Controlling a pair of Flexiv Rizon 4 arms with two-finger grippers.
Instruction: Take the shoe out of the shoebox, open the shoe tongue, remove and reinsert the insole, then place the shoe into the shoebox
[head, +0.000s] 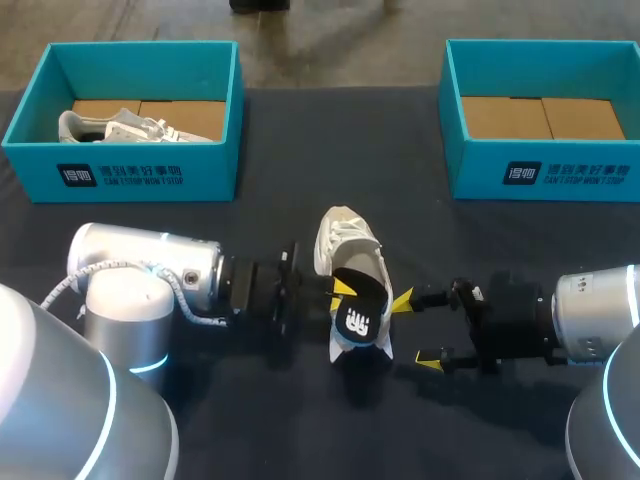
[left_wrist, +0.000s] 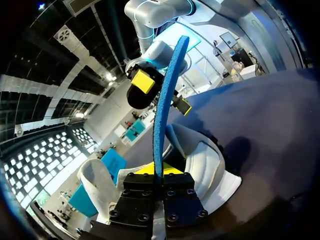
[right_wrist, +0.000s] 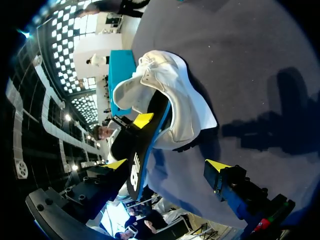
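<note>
White shoe (head: 345, 245) lies on the dark counter (head: 200, 230) between both arms, outside the teal shoebox (head: 540, 175) at far right. Left gripper (head: 343, 290) clamps the black-and-blue insole (head: 358, 315) at the shoe's near end. Right gripper (head: 416, 331) hangs spread wide just beside it.

Both boxes carry print on the front wall, the one facing the table's near edge. On the left box (head: 140, 175), at the table's far left corner, a dark square emblem with white characters stands toward the wall's left end. Two short lines of dark print sit just beside it, the upper in characters and the lower in small capitals. The right box (head: 560, 172), at the far right corner, bears the same emblem and two lines. The insole (head: 358, 318) shows a white logo on its black face, also visible in the right wrist view.
</note>
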